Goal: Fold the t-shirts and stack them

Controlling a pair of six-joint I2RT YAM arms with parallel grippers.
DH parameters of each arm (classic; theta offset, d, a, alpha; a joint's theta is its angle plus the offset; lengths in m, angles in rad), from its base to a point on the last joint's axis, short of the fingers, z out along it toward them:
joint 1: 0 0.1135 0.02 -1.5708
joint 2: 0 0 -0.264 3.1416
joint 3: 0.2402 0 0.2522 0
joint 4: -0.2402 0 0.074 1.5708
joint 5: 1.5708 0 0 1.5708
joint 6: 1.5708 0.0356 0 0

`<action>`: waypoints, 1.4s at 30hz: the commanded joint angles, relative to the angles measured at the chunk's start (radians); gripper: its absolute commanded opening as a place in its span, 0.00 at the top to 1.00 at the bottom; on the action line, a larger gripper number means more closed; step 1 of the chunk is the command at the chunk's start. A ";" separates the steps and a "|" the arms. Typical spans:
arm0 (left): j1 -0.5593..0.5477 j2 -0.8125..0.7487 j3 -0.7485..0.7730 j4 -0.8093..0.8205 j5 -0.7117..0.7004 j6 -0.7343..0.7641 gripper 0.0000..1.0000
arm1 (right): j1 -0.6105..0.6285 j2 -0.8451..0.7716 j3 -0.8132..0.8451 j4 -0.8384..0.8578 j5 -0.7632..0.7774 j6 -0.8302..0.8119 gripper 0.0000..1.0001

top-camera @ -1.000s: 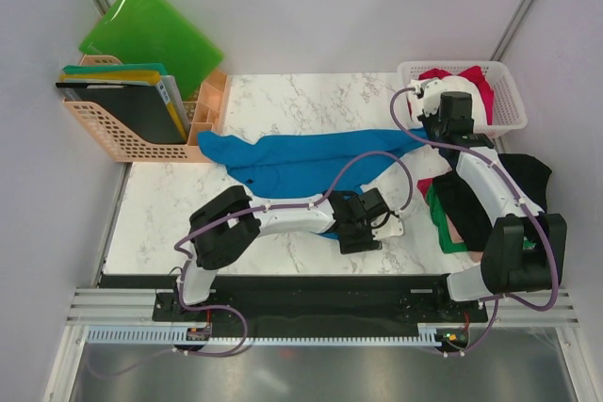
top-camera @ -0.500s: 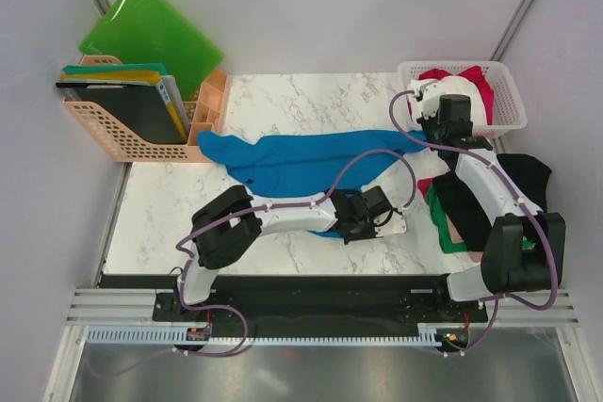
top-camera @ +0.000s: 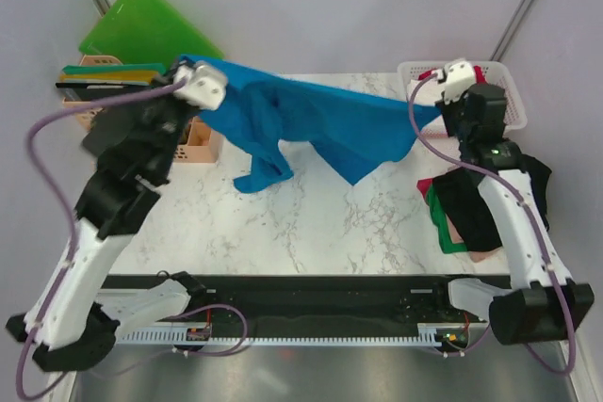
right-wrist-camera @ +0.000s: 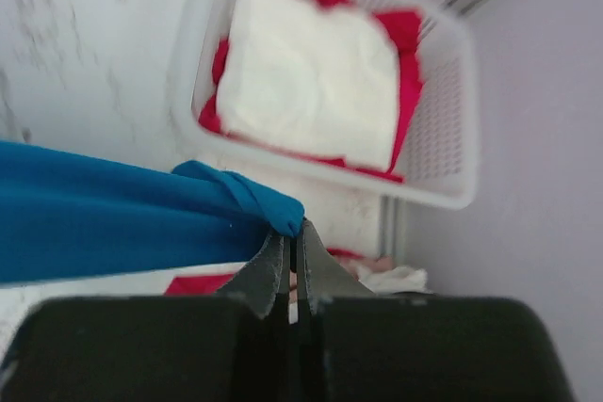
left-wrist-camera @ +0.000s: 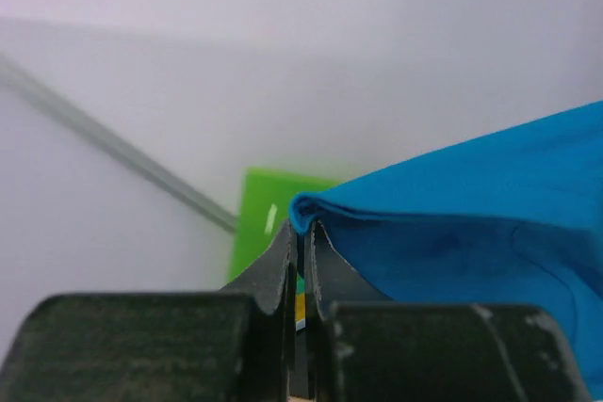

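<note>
Step in hand: spreading, judged from how the cloth lies; no fold is made yet.

- The blue t-shirt [top-camera: 320, 124] is held aloft over the back of the tabletop [top-camera: 311, 233], strung between both arms.
- The left gripper [left-wrist-camera: 301, 233] is raised at the back-left, near the green folder [left-wrist-camera: 259, 223]. Its jaws are closed on a folded edge of the cloth.
- The right gripper [right-wrist-camera: 292, 237] is beside the white basket [right-wrist-camera: 443, 176]. Its jaws are pinched on a bunched corner.
- The long axis runs left to right, with the left end carried higher. The top edge is drawn fairly taut and the body sags below it in two lobes.
- The lower left lobe droops towards the tabletop. Whether it touches cannot be told from above.
- A dark pile of other t-shirts [top-camera: 471, 209] lies on the right side, apart from the blue one.

Next move, as judged: both ends are to be raised and drawn apart, then lowered, so the shirt is laid flat and unwrinkled on bare marble. The sagging lobes are likely to crumple if they land first.
</note>
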 commanded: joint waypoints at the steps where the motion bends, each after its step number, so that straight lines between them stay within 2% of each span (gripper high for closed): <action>1: 0.099 -0.166 -0.048 0.025 -0.078 0.165 0.98 | -0.006 -0.151 0.163 -0.071 0.091 -0.009 1.00; 3: 0.159 -0.288 -0.092 -0.020 -0.038 0.130 0.98 | -0.006 -0.206 0.222 -0.104 0.118 -0.005 1.00; 7: 0.273 -0.411 -0.155 -0.084 0.000 0.024 0.98 | -0.006 -0.302 0.284 -0.182 0.141 0.008 1.00; 11: 0.289 -0.421 -0.222 -0.074 0.045 -0.009 0.98 | -0.020 -0.357 0.362 -0.256 0.129 0.026 1.00; 15: 0.289 -0.398 -0.210 -0.061 0.063 -0.044 0.98 | -0.078 -0.391 0.376 -0.259 0.063 0.058 1.00; 22: 0.310 -0.361 -0.033 -0.095 0.051 -0.084 0.98 | -0.091 -0.368 0.480 -0.297 0.005 0.094 1.00; 26: 0.316 -0.291 0.102 -0.149 0.080 -0.127 0.98 | -0.089 -0.293 0.638 -0.306 -0.001 0.086 1.00; 29: 0.315 -0.220 0.216 -0.170 0.077 -0.125 0.98 | -0.092 -0.214 0.820 -0.319 -0.004 0.074 1.00; 33: 0.315 -0.147 0.316 -0.216 0.075 -0.108 0.98 | -0.091 -0.139 0.943 -0.346 -0.014 0.058 1.00; 42: 0.331 -0.151 0.426 -0.213 0.039 -0.085 0.98 | -0.092 -0.133 1.079 -0.386 -0.011 0.040 1.00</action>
